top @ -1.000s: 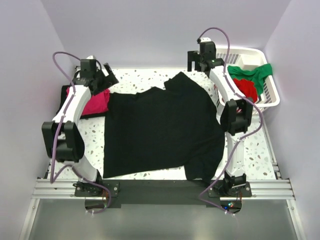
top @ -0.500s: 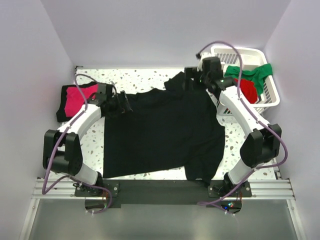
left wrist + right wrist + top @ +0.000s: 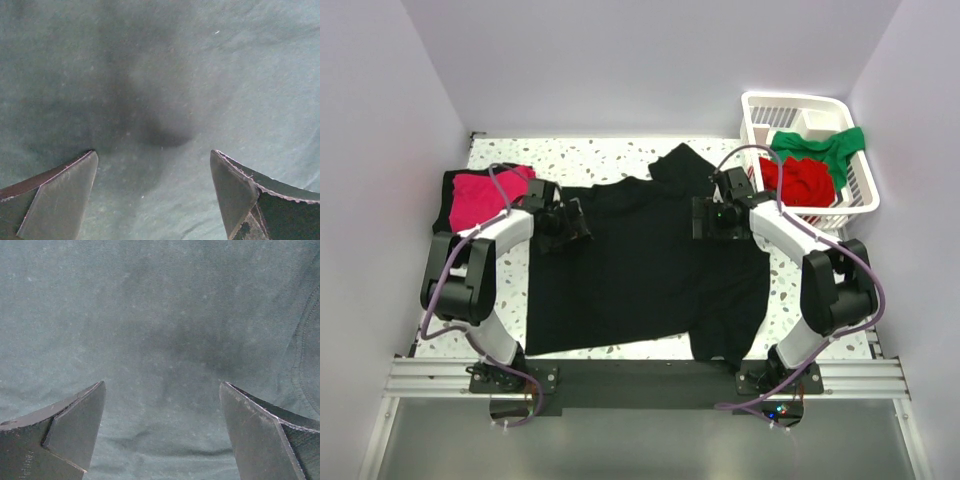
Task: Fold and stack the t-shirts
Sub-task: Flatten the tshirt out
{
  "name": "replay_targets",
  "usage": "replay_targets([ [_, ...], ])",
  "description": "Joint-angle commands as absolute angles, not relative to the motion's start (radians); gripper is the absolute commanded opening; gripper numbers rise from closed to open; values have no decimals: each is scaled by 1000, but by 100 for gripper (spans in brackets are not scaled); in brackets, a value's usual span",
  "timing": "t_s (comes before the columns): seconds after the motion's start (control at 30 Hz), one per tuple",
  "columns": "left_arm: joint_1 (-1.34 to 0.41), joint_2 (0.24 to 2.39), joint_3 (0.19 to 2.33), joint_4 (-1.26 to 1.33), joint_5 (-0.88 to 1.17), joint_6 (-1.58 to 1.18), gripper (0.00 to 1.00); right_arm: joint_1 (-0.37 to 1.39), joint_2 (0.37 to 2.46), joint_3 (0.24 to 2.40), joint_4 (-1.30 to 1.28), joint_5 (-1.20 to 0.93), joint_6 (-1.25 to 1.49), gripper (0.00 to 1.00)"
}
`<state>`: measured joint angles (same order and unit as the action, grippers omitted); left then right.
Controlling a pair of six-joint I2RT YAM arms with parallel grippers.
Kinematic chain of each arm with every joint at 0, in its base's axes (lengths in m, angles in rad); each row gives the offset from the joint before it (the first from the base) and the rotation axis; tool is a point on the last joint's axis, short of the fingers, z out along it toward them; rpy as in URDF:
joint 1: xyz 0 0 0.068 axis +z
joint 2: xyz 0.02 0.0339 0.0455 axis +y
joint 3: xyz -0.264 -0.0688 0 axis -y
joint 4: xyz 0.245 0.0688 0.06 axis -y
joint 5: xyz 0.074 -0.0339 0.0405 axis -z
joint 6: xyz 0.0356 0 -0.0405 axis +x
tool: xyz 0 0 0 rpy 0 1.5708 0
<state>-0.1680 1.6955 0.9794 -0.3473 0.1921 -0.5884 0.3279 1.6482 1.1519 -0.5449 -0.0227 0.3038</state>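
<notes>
The black shirt (image 3: 640,285) runs left-right; left end effector (image 3: 565,222) and right end effector (image 3: 712,218), both spread, sit directly over its far part.

Black t-shirt (image 3: 640,270) showing matt cloth, fine knit, pale lint specks clinging. Magenta-pink t-shirt (image 3: 485,195), red t-shirt (image 3: 803,180), green t-shirt (image 3: 825,145) looking like same soft matt cloth. Basket (image 3: 790,97) showing white slatted plastic, slight sheen. Table (image 3: 580,155) appearing smooth, speckled like stone. Front rail (image 3: 430,378) gleaming as ribbed bare metal. Left gripper (image 3: 154,151) and right gripper (image 3: 162,383) fingers (image 3: 75,425) looking dark, matt, edges wearing pale.
</notes>
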Motion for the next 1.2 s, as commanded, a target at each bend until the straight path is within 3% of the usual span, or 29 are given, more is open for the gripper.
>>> replay_targets([
  [0.0, -169, 1772, 1009, -295, 206, -568, 100, 324, 1666, 1150, -512, -46, 331, 99],
  [0.37, -169, 1934, 1179, -331, 183, -531, 100, 321, 1865, 1253, -538, -74, 342, 98],
  [0.8, -169, 2204, 1563, -445, 123, -497, 100, 304, 2108, 1613, -710, 28, 360, 98],
  [0.97, -169, 2220, 1623, -422, 138, -488, 100, 295, 2175, 1718, -759, 38, 361, 98],
  [1.17, -184, 2061, 1643, -409, 121, -454, 99, 295, 2174, 1802, -773, -21, 318, 98],
])
